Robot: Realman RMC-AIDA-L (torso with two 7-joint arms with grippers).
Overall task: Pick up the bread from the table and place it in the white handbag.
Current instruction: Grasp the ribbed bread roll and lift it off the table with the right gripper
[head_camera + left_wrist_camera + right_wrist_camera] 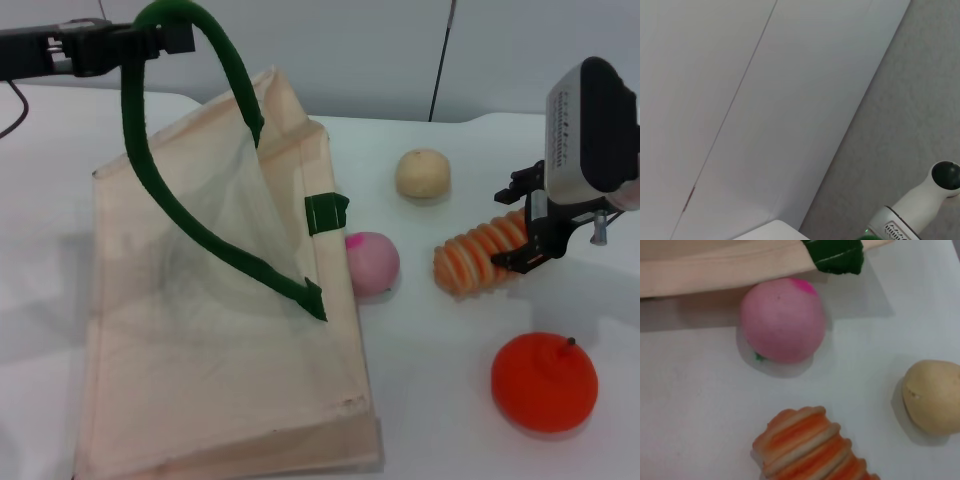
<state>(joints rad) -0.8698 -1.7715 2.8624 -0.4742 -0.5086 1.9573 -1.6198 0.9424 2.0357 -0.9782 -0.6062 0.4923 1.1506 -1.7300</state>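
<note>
While our left gripper is clamped on a green handle of the white handbag, lifting it, our right gripper straddles one end of the bread on the counter, beside a pink ball; whether it grips, we cannot tell.

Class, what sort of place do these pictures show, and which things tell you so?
Probably a robot test bench: a plain white table holding toy-like food, the bread among it, a white handbag, and bare pale walls behind.
</note>
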